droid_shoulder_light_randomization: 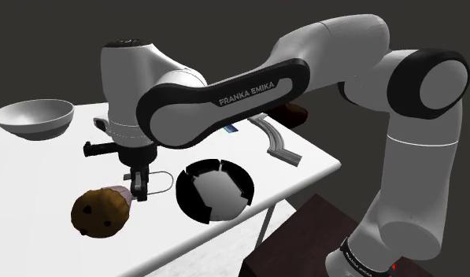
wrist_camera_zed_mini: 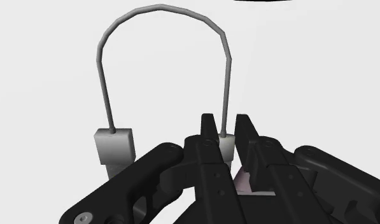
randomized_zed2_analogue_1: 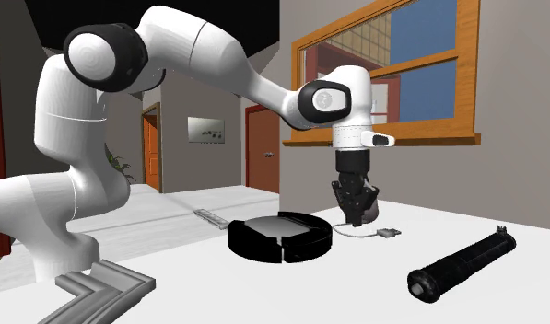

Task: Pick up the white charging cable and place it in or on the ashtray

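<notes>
The charging cable [wrist_camera_zed_mini: 114, 145] is a thin grey-white wire bent into an arch, with a pale plug at each end. My gripper [wrist_camera_zed_mini: 223, 124] is shut on one plug, and the other plug hangs free beside the fingers. In the second exterior view the gripper [randomized_zed2_analogue_1: 360, 217] points down just above the white table, with the cable [randomized_zed2_analogue_1: 386, 235] trailing from it along the surface. The ashtray [droid_shoulder_light_randomization: 216, 189] is a black round dish with a notched rim, close beside the gripper [droid_shoulder_light_randomization: 137, 189] toward the shoulder view's right. It also appears as the ashtray [randomized_zed2_analogue_1: 280, 236] next to the hand.
A chocolate-chip muffin [droid_shoulder_light_randomization: 99, 211] sits right by the gripper toward the table's front edge. A white bowl [droid_shoulder_light_randomization: 34, 116] stands at the far left corner. A grey bent bracket [droid_shoulder_light_randomization: 276, 142] lies near the right edge. A black cylinder [randomized_zed2_analogue_1: 462, 265] lies on the table.
</notes>
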`<state>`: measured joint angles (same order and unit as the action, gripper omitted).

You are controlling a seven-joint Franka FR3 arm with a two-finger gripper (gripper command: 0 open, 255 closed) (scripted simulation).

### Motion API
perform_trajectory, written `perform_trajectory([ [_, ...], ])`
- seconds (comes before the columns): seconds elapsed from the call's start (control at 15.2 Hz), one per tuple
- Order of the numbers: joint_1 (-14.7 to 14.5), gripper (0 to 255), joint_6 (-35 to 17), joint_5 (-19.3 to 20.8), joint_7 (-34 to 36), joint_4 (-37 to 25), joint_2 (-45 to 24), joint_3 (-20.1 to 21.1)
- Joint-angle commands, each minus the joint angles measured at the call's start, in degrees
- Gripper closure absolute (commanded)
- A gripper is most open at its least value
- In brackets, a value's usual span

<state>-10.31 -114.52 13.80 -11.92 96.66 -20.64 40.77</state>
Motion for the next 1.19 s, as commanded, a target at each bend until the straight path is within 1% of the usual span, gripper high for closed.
perform_trajectory([
  [0.0,0.0,255,1.4,-0.4,-0.2,-1.0,0.4,0.2],
  [0.99,-0.6,255,12.3,-1.8,-1.3,-11.0,1.8,1.0],
  [1.12,3.0,255,10.1,-5.8,-3.5,-4.0,8.0,1.9],
])
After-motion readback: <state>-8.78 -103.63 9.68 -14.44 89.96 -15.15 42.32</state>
